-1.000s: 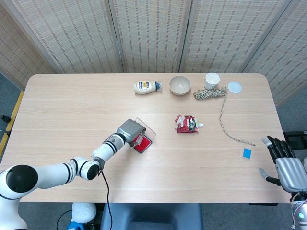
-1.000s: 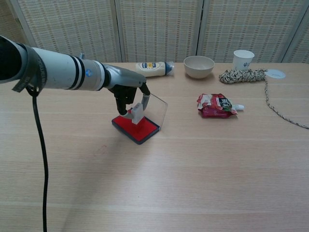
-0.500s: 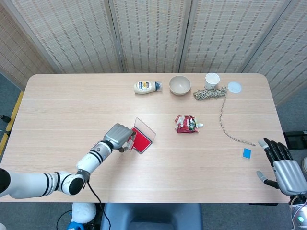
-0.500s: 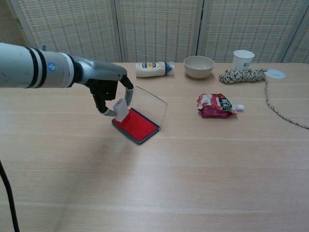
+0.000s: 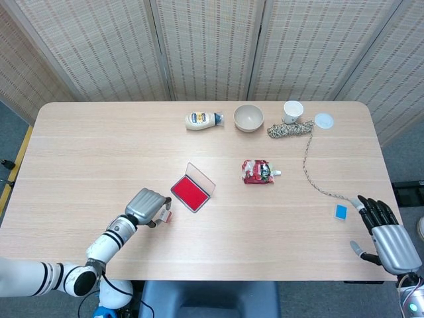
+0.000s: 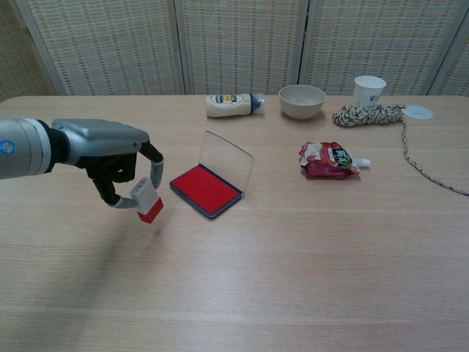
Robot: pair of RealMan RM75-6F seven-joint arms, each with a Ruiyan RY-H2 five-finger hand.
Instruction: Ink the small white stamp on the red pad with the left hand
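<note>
My left hand [image 6: 110,161] [image 5: 147,206] hangs above the table to the left of the red ink pad [image 6: 205,189] [image 5: 191,193]. It pinches the small white stamp [image 6: 146,199] [image 5: 165,215], whose lower face shows red. The stamp is tilted and held clear of the wood. The pad lies open, its clear lid [image 6: 229,160] standing up on the far side. My right hand [image 5: 385,233] is at the table's near right edge, fingers spread, holding nothing; the chest view does not show it.
Along the far edge stand a mayonnaise bottle [image 5: 203,120], a beige bowl [image 5: 248,117], a white cup [image 5: 292,110] and a coil of rope [image 5: 291,128] trailing toward a small blue card [image 5: 340,211]. A red snack pouch [image 5: 259,171] lies right of the pad.
My left hand lifted the stamp off the red pad and drew it back to the left and toward me. The stamp's face now shows red. The right hand shifted slightly.
</note>
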